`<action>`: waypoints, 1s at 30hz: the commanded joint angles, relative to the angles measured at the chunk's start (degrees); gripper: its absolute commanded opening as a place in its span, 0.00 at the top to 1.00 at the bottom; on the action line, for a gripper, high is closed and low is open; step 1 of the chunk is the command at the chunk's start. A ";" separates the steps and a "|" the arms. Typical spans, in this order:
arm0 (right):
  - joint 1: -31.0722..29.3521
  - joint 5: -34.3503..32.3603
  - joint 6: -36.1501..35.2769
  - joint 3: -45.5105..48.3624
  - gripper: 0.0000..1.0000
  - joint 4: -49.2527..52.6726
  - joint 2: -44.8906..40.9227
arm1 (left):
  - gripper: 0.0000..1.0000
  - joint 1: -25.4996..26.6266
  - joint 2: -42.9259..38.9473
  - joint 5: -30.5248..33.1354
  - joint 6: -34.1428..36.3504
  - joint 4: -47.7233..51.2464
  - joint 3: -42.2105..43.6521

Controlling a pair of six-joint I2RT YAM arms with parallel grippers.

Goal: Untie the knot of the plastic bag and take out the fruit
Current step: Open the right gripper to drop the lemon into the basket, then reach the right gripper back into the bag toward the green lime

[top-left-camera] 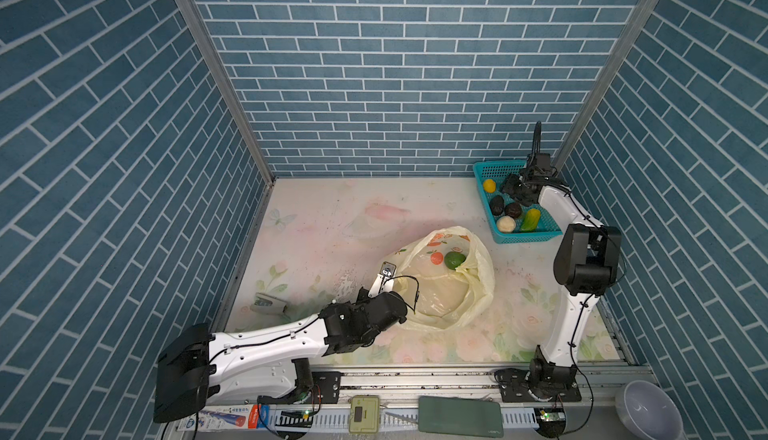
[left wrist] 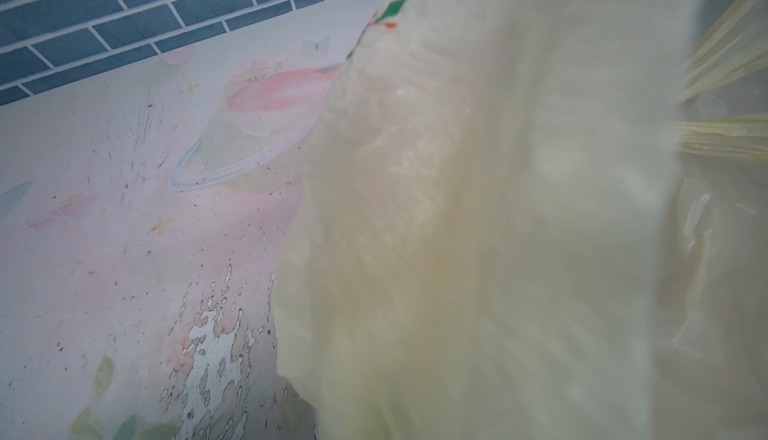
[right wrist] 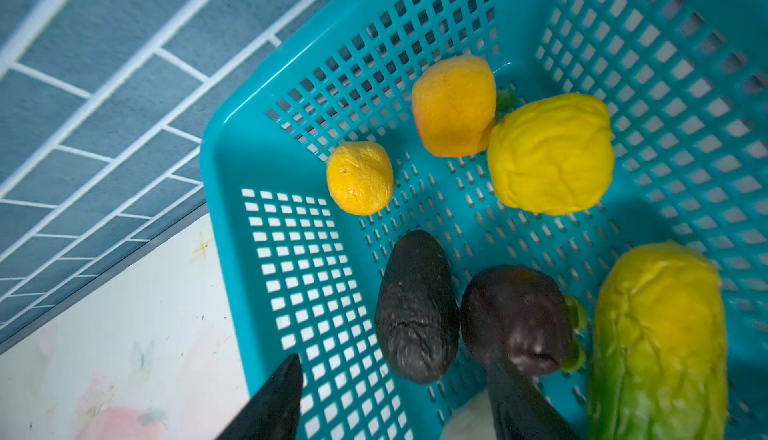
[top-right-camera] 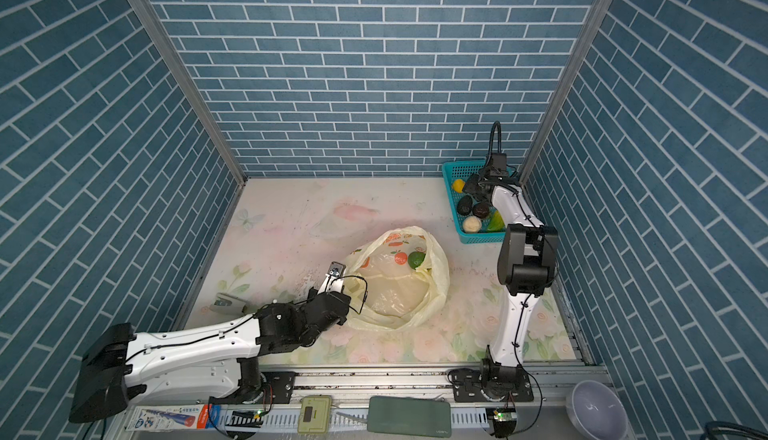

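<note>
The plastic bag [top-left-camera: 451, 296] is lying crumpled near the middle of the counter [top-left-camera: 332, 230], its mouth gaping upward in both top views. The left gripper [top-left-camera: 389, 272] is reaching in from the near left, with its jaws pressed together on the bag's near-left rim and pinching the thin film. In the left wrist view that film [left wrist: 498, 230] is blurring across most of the lens and hiding the jaws entirely. A few bunched yellow handle strips [left wrist: 727, 142] are showing at that view's edge, and I cannot tell whether they are tied. Left of the arm, a small grey object [top-left-camera: 268, 304] is lying on the counter, too small to make out. Inside the bag, against its far wall, one green fruit [top-left-camera: 454, 260] is sitting beside the orange prints. Farther back, in the far right corner, the teal basket [top-left-camera: 494, 166] is holding the other fruit, and the right gripper [right wrist: 395, 361] is hanging over it. Its dark fingers [right wrist: 270, 400] are standing spread and holding nothing. Below them a dark oval fruit [right wrist: 415, 307], a dark purple one [right wrist: 515, 317] and a long yellow-green one [right wrist: 658, 342] are lying side by side. A cream-white fruit [top-left-camera: 505, 223] is being mostly cut off in the wrist view. Beyond these, a small orange fruit [right wrist: 360, 178], a larger orange one [right wrist: 455, 105] and a yellow one [right wrist: 550, 153] are resting; the arm is hiding the last two from the top views.
</note>
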State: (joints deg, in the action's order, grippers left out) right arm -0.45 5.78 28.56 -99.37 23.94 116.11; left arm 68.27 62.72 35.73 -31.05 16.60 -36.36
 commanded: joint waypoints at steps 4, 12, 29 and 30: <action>-0.94 3.31 -0.87 8.62 0.30 2.84 -12.06 | 1.00 0.16 -0.40 0.55 0.81 -0.16 -0.99; -7.64 6.04 -0.11 22.41 0.31 10.92 -31.41 | 1.00 0.12 -0.70 1.03 1.85 -0.34 -1.70; -39.73 -2.79 11.24 36.88 0.34 18.93 -55.04 | 1.00 0.16 0.00 -0.05 2.86 -0.14 -3.37; -41.71 -3.78 11.58 37.33 0.34 18.58 -54.57 | 1.00 0.11 -0.13 0.04 2.84 0.14 -3.37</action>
State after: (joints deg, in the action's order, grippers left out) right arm -38.65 6.42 36.77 -64.27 41.78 61.30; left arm 68.27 62.70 35.73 -28.73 15.99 -38.13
